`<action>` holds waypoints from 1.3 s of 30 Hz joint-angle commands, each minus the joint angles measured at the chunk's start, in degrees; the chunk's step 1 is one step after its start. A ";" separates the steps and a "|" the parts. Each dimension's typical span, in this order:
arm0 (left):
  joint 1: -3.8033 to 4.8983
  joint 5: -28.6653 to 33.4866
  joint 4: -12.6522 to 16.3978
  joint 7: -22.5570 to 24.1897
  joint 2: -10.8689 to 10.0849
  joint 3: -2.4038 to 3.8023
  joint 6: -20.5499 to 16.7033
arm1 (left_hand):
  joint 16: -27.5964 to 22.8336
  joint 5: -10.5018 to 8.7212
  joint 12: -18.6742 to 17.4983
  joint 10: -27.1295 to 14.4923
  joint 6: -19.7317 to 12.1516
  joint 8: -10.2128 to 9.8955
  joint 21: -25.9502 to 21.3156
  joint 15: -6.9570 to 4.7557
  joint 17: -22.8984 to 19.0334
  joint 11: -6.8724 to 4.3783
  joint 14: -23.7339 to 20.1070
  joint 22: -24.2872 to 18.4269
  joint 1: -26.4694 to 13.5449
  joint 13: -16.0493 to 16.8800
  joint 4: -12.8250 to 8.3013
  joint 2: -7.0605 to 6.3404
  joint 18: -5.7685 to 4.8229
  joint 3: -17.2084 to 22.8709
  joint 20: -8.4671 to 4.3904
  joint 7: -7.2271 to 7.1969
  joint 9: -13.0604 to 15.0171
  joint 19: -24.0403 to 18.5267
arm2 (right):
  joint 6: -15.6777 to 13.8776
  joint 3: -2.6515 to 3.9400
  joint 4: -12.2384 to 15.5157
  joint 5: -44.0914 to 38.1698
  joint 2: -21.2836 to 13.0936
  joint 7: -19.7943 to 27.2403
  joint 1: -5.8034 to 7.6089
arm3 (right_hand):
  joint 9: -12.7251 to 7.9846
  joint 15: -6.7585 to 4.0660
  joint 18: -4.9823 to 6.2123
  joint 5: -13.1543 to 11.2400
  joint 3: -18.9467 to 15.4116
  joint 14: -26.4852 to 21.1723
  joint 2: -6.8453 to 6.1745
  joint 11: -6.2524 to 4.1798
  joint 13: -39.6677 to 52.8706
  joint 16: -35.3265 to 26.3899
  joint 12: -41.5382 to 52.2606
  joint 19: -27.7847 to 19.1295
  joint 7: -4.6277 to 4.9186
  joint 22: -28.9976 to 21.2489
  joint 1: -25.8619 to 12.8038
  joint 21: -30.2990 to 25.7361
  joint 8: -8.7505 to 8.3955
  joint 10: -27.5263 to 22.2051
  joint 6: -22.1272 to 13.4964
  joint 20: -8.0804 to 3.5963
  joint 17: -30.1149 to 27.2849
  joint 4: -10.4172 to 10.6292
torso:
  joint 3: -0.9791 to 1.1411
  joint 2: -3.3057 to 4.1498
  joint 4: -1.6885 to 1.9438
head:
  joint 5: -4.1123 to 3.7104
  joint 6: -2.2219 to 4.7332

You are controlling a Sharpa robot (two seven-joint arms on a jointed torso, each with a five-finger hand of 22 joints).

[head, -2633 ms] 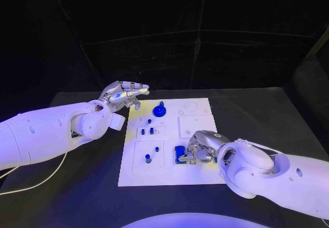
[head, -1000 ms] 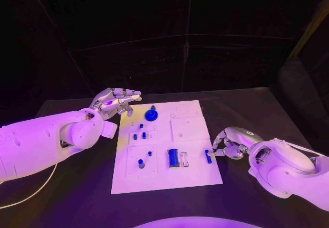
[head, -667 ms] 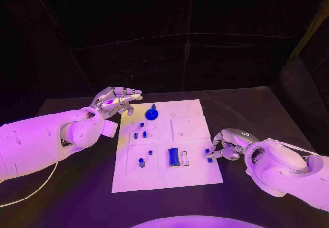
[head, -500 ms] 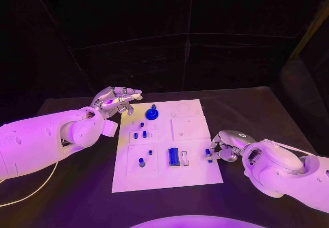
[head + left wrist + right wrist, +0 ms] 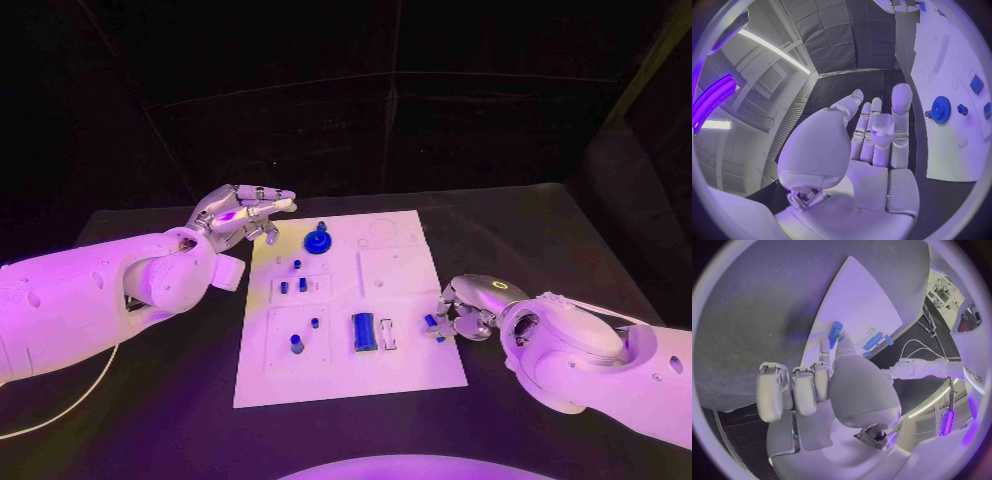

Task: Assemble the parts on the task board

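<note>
Task board (image 5: 404, 275) is lying mid-table. Right hand (image 5: 464, 305) is sitting at the board's right edge, pinching a small blue part (image 5: 431, 322) (image 5: 835, 333) just over the board. Left hand (image 5: 238, 213) is hovering off the board's far left corner, fingers apart, holding nothing. Blue gear (image 5: 317, 240) (image 5: 941, 109) is sitting on the board's far end.
</note>
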 commanded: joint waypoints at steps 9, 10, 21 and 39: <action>0.07 0.11 0.15 0.30 -0.17 0.03 0.73 | 0.17 0.07 0.39 -0.50 -0.39 0.31 -0.24 0.15 -0.08 0.01 -0.43 -0.05 0.03 0.01 0.09 0.40 0.37 -0.30 0.07 -0.15 -0.06 0.03 | 10.18 -0.40 -0.93 -4.86 1.63 -3.53 -0.54 | -0.23 -0.47 -0.65 -8.76 4.19 4.42 2.52 -0.36 -5.58 -0.13 -1.19 1.38 0.07 10.17 8.07 -0.55 -1.27 -0.50 -0.53 -0.47 8.26 -5.06 | 0.01 0.08 0.00 | 0.12 0.01; 0.07 0.11 0.16 0.30 -0.18 0.03 0.72 | 0.17 0.07 0.39 -0.50 -0.39 0.31 -0.24 0.15 -0.08 0.01 -0.43 -0.05 0.03 0.01 0.09 0.40 0.37 -0.30 0.07 -0.15 -0.06 0.03 | 10.60 -0.40 -0.95 -5.07 1.74 -3.68 -0.55 | -0.23 -0.45 -0.65 -8.80 4.17 4.42 2.45 -0.33 -5.61 -0.14 -1.24 1.37 0.10 10.16 7.94 -0.56 -1.30 -0.53 -0.53 -0.45 8.25 -5.03 | 0.00 0.06 -0.01 | 0.13 0.00; 0.07 0.11 0.22 0.30 -0.29 0.03 0.71 | 0.17 0.07 0.39 -0.50 -0.39 0.31 -0.24 0.15 -0.08 0.01 -0.43 -0.05 0.03 0.01 0.09 0.40 0.37 -0.30 0.07 -0.15 -0.06 0.03 | 10.46 -0.40 -0.79 -5.97 2.17 -5.49 -0.64 | -0.33 -0.27 -0.46 -3.68 5.41 4.23 2.38 -0.20 -6.36 -0.65 -2.41 0.86 0.24 9.62 6.02 -1.10 -2.23 -1.09 -0.79 -0.16 7.49 -4.61 | 0.00 0.03 -0.03 | 0.13 -0.09; 0.07 0.11 0.18 0.24 -0.26 0.02 0.74 | 0.17 0.07 0.39 -0.50 -0.39 0.31 -0.24 0.15 -0.08 0.01 -0.43 -0.05 0.03 0.01 0.09 0.40 0.37 -0.30 0.07 -0.15 -0.06 0.03 | -1.03 -0.36 2.47 -2.39 1.33 -4.55 -0.64 | -0.43 -0.34 -0.67 -0.96 14.62 4.40 3.20 -0.22 -6.12 -0.38 -2.26 1.51 0.30 10.30 6.78 -0.59 -4.20 -0.73 -0.32 -0.28 8.13 -8.07 | -0.02 0.04 -0.02 | 0.34 -0.12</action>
